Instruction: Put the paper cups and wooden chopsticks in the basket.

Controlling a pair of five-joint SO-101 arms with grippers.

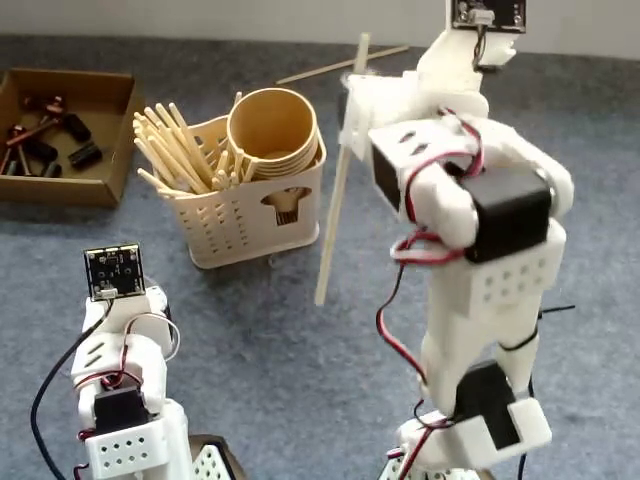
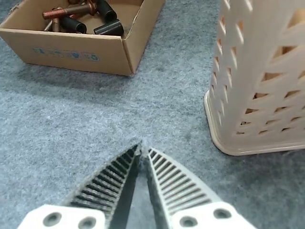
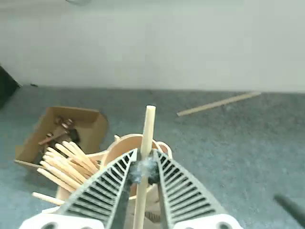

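Left wrist view: the left gripper (image 2: 142, 151) hung low over the grey bench (image 2: 71, 119) at the near left, its fingers pressed together with nothing between them.
Right gripper: the right gripper (image 3: 143, 153) stood higher, at the right, its fingers clamped on the held chopstick (image 3: 148, 129).
Held chopstick: it stood nearly upright, slightly tilted, just right of the basket (image 1: 250, 215) and outside it; whether its lower end touched the bench could not be told.
Basket: it stood on the bench around the middle, farther off than the left gripper and right of it.
Paper cups: the nested paper cups (image 1: 272, 125) sat upright in the basket's right part.
Bundle: a bundle of chopsticks (image 1: 175, 150) leaned out over the basket's left rim.
Cardboard box: the cardboard box (image 1: 60, 185) lay at the far left, apart from the basket, with bolts (image 1: 45, 140) and dark parts inside.
Loose chopstick: one loose chopstick (image 1: 340, 65) lay flat on the bench beyond the basket.
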